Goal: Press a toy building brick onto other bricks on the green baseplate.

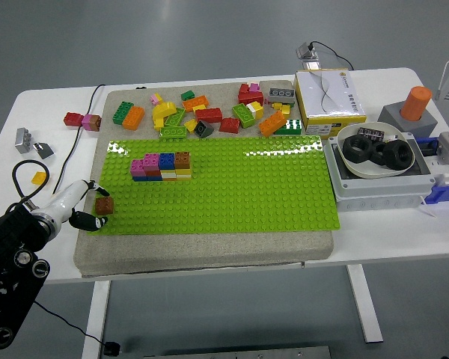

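The green baseplate (232,187) lies on a grey mat. A small stack of pink, purple, blue, yellow and brown bricks (162,166) stands at its left part. My left hand (84,206) is at the baseplate's left edge, fingers curled beside a small brown brick (104,205) that sits at the plate's edge. The fingers look close to the brick, and I cannot tell if they grip it. The right hand is out of view.
Several loose bricks (209,112) lie behind the baseplate. A red and pink brick (82,120) and grey pieces (26,140) lie at the left. A yellow-white box (329,93), a bowl of black tyres (378,152) and an orange cylinder (415,103) stand at the right.
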